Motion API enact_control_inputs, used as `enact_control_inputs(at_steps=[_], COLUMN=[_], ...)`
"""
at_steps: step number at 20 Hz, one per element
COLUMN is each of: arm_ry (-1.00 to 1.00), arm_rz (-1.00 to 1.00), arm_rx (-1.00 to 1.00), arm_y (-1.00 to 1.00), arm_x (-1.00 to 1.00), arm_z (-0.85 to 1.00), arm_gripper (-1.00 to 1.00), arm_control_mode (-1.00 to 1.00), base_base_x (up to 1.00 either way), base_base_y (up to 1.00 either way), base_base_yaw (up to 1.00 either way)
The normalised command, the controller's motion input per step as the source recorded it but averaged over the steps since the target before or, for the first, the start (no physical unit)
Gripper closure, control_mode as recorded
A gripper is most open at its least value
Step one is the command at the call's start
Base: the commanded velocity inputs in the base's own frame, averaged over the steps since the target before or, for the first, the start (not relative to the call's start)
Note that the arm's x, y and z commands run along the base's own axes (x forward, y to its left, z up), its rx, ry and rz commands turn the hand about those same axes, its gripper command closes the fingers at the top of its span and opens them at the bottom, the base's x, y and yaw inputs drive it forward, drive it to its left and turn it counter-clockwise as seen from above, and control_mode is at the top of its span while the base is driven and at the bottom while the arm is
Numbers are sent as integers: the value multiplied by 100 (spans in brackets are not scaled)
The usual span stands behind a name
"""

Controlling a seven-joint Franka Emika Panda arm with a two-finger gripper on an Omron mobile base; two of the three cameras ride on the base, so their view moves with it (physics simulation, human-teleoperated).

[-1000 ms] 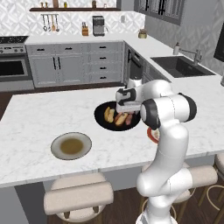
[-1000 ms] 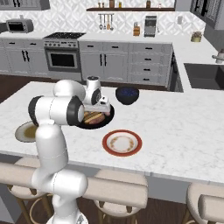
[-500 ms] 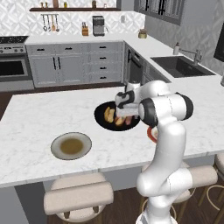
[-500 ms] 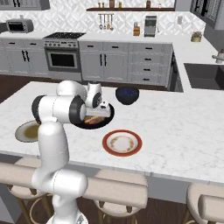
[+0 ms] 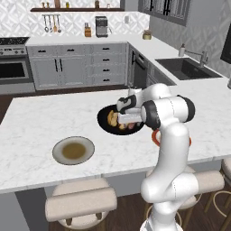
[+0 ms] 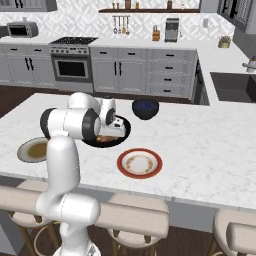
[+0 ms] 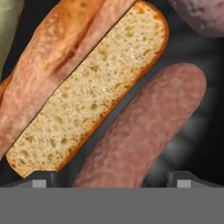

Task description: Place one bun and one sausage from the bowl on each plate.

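The wide black bowl (image 5: 104,120) sits mid-counter holding buns and sausages, with the gripper (image 5: 128,118) lowered into it, jaws spread wide and grasping nothing. Close up, a split bun (image 7: 83,87) lies cut side up, beside a reddish-brown sausage (image 7: 144,131) that runs between the two fingertips. The grey-rimmed plate (image 5: 73,150) lies nearer the counter's front edge. From the right base view, the red-orange-rimmed plate (image 6: 139,163) and a dark-blue bowl (image 6: 145,108) appear unobstructed.
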Motion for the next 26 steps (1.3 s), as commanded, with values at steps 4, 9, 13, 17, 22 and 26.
enact_control_inputs(at_steps=[4, 9, 13, 17, 22, 26], arm_ry=[0, 0, 0, -3, -5, -6], arm_rz=[0, 0, 0, -1, -7, 0], arm_rx=[0, 0, 0, 0, -1, 0], arm_y=[0, 0, 0, -1, -12, -65], arm_x=[0, 0, -2, -22, -60, -99], arm_z=[0, 0, 0, 14, 73, 54], arm_gripper=[-100, 100, 100, 100, 100, 100], arm_control_mode=[-100, -100, -100, -100, -100, -100], base_base_x=[0, 0, 0, 0, 0, 0], base_base_y=[0, 0, 0, 0, 0, 0], base_base_yaw=[0, 0, 0, 0, 0, 0])
